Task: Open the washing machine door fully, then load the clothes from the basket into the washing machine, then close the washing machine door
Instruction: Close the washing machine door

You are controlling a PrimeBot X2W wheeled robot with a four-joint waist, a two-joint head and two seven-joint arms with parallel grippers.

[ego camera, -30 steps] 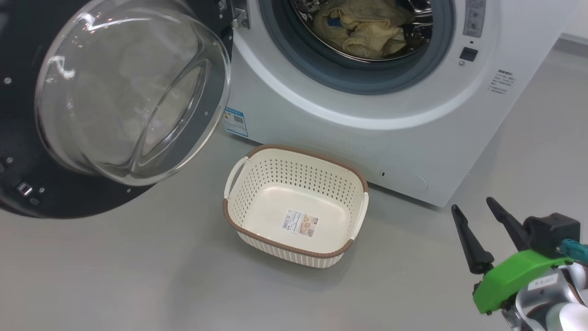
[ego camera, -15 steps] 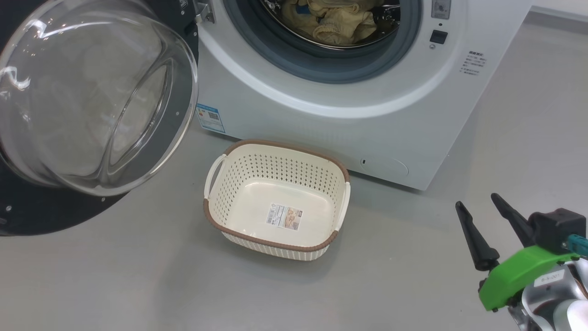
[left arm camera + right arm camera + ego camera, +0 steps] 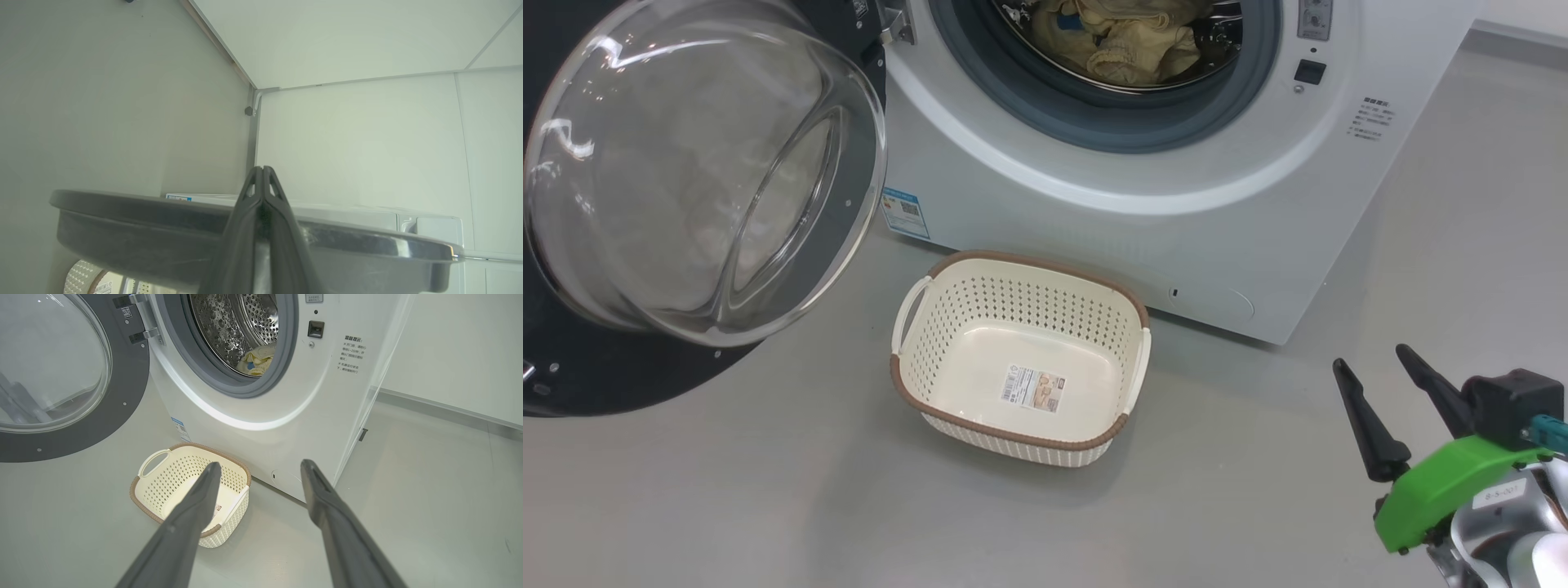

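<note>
Camera shifted slightly; clothes (image 3: 1123, 41) lie inside the washing machine (image 3: 1094, 220)

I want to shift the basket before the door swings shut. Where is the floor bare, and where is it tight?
Bare floor lies on the near side of the basket, and between the basket and the right pincer. Tight: the strip between the basket and the washing machine, and under the open washing machine door.

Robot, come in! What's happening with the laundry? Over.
Left gripper shut at door edge. Right gripper open, empty. Clothes in drum, door open. Empty basket on floor before machine.
</note>
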